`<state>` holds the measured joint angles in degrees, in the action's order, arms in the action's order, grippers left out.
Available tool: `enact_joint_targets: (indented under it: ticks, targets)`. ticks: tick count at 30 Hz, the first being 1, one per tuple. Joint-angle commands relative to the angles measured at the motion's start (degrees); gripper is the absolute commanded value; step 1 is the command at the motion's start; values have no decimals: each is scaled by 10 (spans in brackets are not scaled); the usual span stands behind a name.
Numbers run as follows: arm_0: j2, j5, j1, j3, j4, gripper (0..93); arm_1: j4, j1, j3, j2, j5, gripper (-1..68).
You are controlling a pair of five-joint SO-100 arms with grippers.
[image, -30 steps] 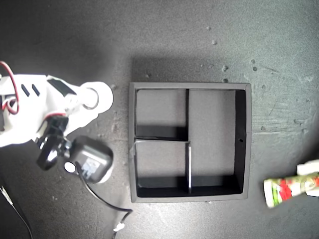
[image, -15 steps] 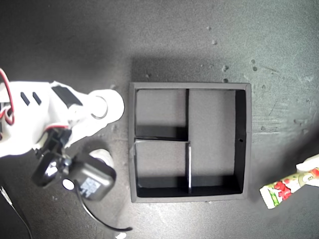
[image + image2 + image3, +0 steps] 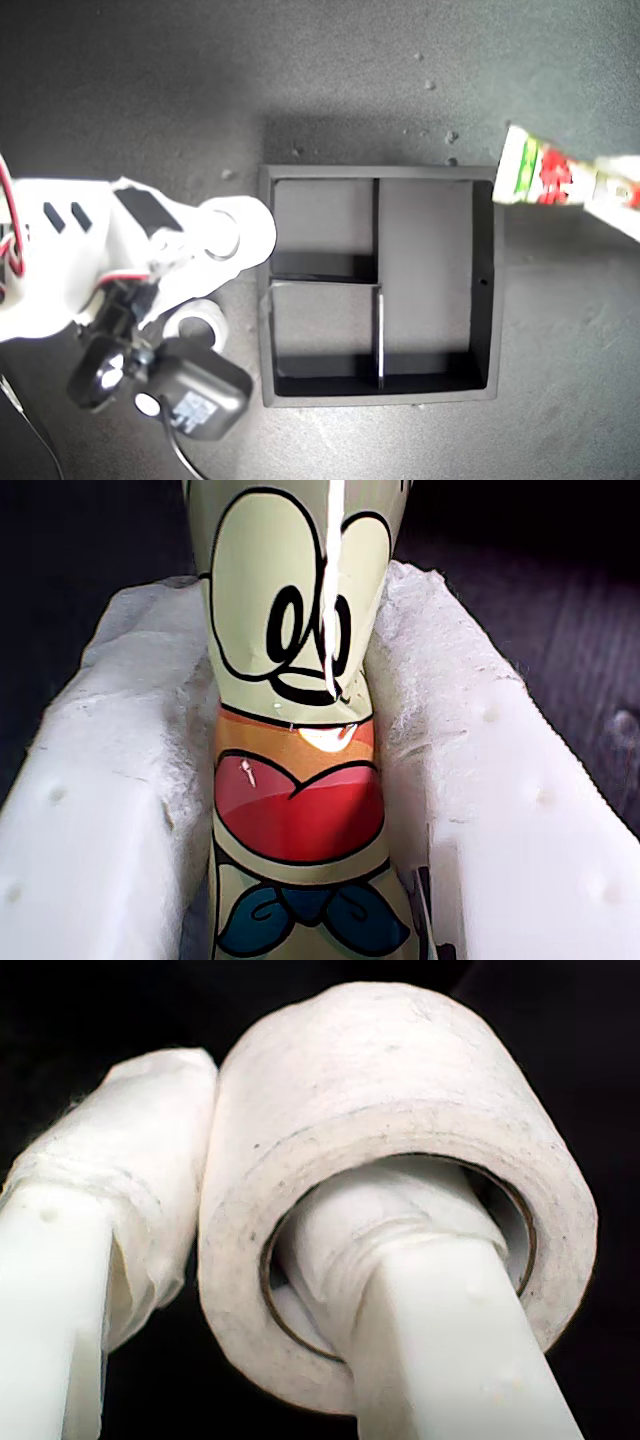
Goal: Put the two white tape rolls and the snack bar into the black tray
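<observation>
The black tray (image 3: 488, 290) lies in the middle of the exterior view, with nothing in its compartments. My second gripper (image 3: 222, 236) (image 3: 262, 1165) is shut on one white tape roll (image 3: 248, 226) (image 3: 400, 1090), one finger through its hole and one outside. That roll hangs at the tray's left wall in the exterior view. The other white tape roll (image 3: 200, 322) lies on the table under the same arm. My first gripper (image 3: 612, 188) (image 3: 296, 610) is shut on the snack bar (image 3: 535, 168) (image 3: 295, 780), which is held by the tray's upper right corner in the exterior view.
A black camera module (image 3: 195, 395) and its cable hang from the second arm at the exterior view's lower left. The dark table (image 3: 350, 70) carries small crumbs above the tray.
The first gripper carried the snack bar from the exterior view's lower right up to the tray's upper right corner. The second gripper moved its roll toward the tray, uncovering the other roll.
</observation>
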<state>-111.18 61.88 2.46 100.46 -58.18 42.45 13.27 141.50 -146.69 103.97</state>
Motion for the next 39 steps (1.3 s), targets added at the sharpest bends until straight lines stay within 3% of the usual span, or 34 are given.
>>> enact_joint_targets:
  ticks: [1, 4, 7, 11, 14, 20, 29, 33, 39]
  targets:
    - [1, 10, 4, -32, -2, 1, 23, 29, 9, -15, 59, -5]
    - [-1, 1, 4, -24, -4, 1, 14, 56, 7, -15, -4, -5]
    - [-1, -12, 7, -19, -5, 1, -74, 55, -23, -18, -317, -5]
    - [22, -15, 11, -28, -4, 1, -79, -54, -93, -11, -695, -5]
    - [73, -17, 10, -61, 8, 1, -73, -114, -112, -11, -843, -5]
    - [228, -25, 30, -233, -30, 1, -132, -158, -114, 6, -936, -5]
    - [316, 70, 98, -401, -197, 1, -58, -197, -340, 279, -974, -5]
    - [316, 90, 127, -411, -203, 1, -24, -193, -423, 426, -966, -5]
    - [461, 79, 151, -579, -212, 1, -57, -180, -394, 459, -944, -5]
